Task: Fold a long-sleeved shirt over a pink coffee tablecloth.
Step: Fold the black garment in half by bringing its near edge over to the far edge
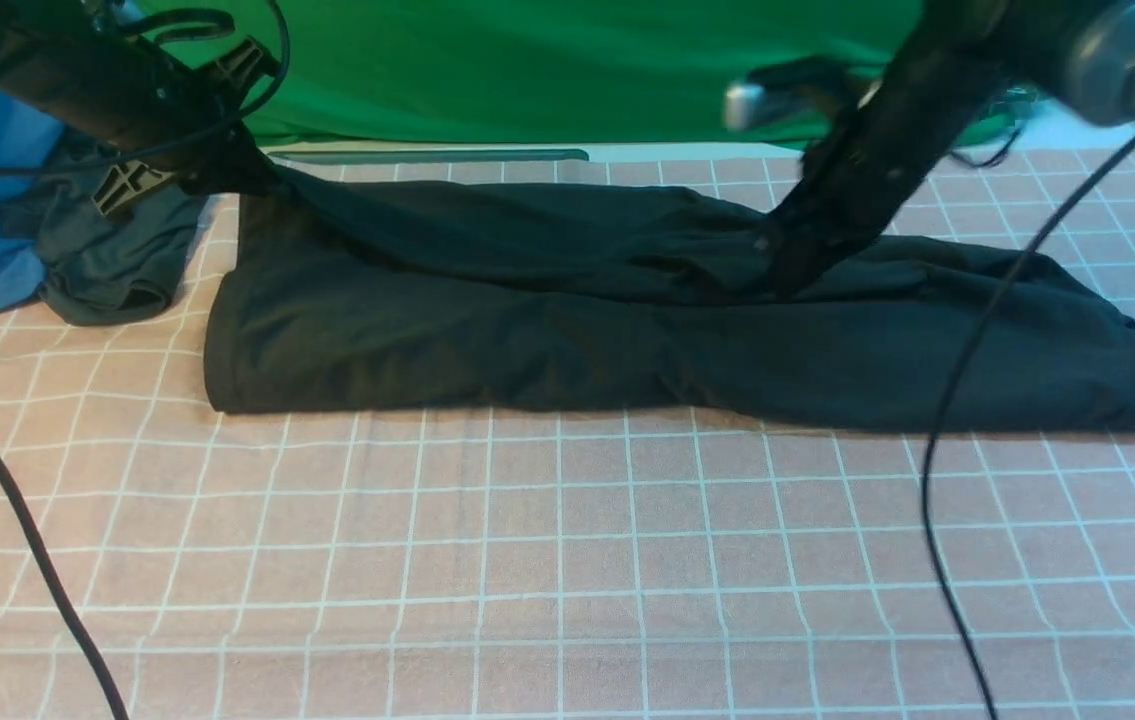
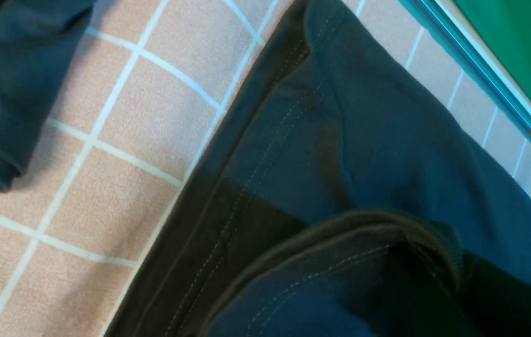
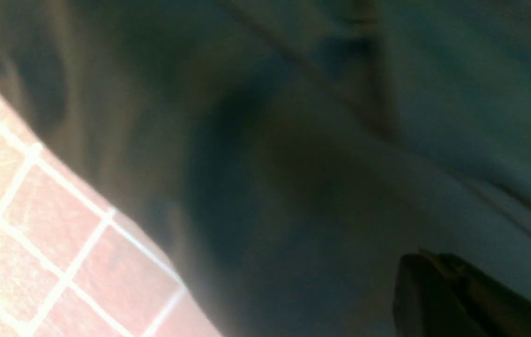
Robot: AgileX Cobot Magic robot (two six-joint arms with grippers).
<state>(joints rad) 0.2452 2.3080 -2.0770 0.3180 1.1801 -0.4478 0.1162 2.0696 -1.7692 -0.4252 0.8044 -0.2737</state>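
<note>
As the left hand (image 1: 235,183) pinches it, the shirt (image 1: 627,335) rests on the tablecloth (image 1: 567,560).

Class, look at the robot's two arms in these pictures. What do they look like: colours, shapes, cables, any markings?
Both arms are black. The left arm carries ribbed tan plastic brackets. The right arm has a silver-grey cylindrical joint near the top, blurred here. Thin black cables hang by both: the left cable and the right cable. No markings are readable.

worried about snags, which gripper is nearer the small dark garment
Left. The left gripper holds the shirt by a corner beside the dark garment; the right gripper is across the shirt.
</note>
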